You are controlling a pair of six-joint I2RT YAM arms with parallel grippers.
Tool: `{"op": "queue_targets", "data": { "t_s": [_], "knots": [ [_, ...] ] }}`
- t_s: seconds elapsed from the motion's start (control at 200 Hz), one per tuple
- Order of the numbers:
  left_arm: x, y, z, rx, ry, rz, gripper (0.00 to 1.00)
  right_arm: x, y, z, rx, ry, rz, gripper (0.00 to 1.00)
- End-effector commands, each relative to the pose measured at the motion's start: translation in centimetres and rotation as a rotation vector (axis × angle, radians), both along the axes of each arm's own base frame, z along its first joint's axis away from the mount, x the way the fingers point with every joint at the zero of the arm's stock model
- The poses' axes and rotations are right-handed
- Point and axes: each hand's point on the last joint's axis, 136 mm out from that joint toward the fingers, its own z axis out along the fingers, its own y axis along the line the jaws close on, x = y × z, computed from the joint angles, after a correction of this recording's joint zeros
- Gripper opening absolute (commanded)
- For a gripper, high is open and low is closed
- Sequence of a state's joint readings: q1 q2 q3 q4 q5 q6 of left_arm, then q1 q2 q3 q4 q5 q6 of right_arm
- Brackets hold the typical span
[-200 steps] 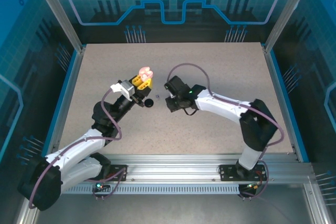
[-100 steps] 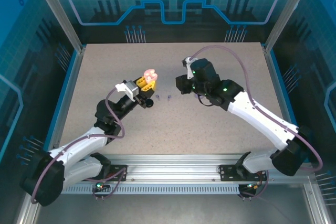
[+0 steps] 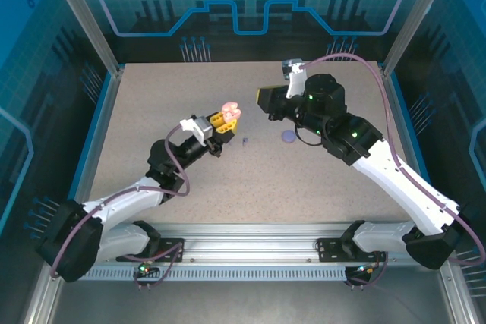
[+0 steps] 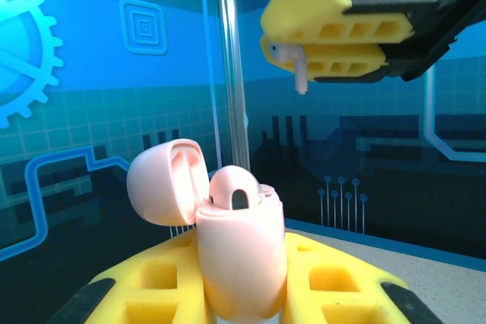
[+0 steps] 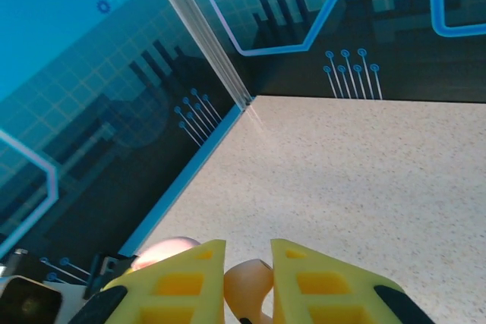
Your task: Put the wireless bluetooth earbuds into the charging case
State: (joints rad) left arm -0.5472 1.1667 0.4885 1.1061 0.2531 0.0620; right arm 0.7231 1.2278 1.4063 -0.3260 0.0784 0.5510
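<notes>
Left gripper (image 3: 225, 119) clamps an open pink case (image 3: 229, 110) over the table (image 3: 152, 96), well in from every edge. The right gripper (image 3: 264, 102) hovers just beside it, above a lavender case (image 3: 288, 136) and lavender earbud (image 3: 244, 141). Left wrist: the lid (image 4: 163, 180) stands open, and the right gripper pinches a pink earbud (image 4: 298, 73) overhead. Right wrist: yellow fingers (image 5: 319, 282) squeeze that earbud.

Stock stands at one open pale pink round charging case (image 4: 241, 259), one lavender round case (image 3: 288, 136), two pale pink short-stemmed earbuds (image 4: 300, 73), two lavender earbuds (image 3: 244, 140).
</notes>
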Motion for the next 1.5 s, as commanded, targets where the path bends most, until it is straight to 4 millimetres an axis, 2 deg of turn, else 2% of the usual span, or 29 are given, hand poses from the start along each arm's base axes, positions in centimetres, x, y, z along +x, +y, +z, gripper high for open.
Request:
{"op": "queue_targets", "data": {
  "t_s": [0.0,0.23,0.7,1.0,1.496],
  "knots": [
    [-0.6,-0.6,3.0,-0.025,-0.107,-0.027,0.00,-0.9,1.0,2.9,0.100,-0.050,0.042,0.18],
    [-0.4,-1.5,3.3,-0.031,-0.113,-0.042,0.00,-1.9,2.3,3.2,0.143,-0.077,0.070,0.18],
    [-0.5,-1.5,3.9,-0.040,-0.126,-0.034,0.00,-2.1,4.3,0.9,0.163,-0.074,0.092,0.18],
    [-0.6,-1.6,4.0,-0.040,-0.125,-0.035,0.00,-1.7,4.8,0.3,0.153,-0.059,0.090,0.18],
    [-0.8,-1.4,4.5,-0.045,-0.138,-0.026,0.00,-1.2,5.1,-2.3,0.120,-0.015,0.076,0.18]
  ]
}}
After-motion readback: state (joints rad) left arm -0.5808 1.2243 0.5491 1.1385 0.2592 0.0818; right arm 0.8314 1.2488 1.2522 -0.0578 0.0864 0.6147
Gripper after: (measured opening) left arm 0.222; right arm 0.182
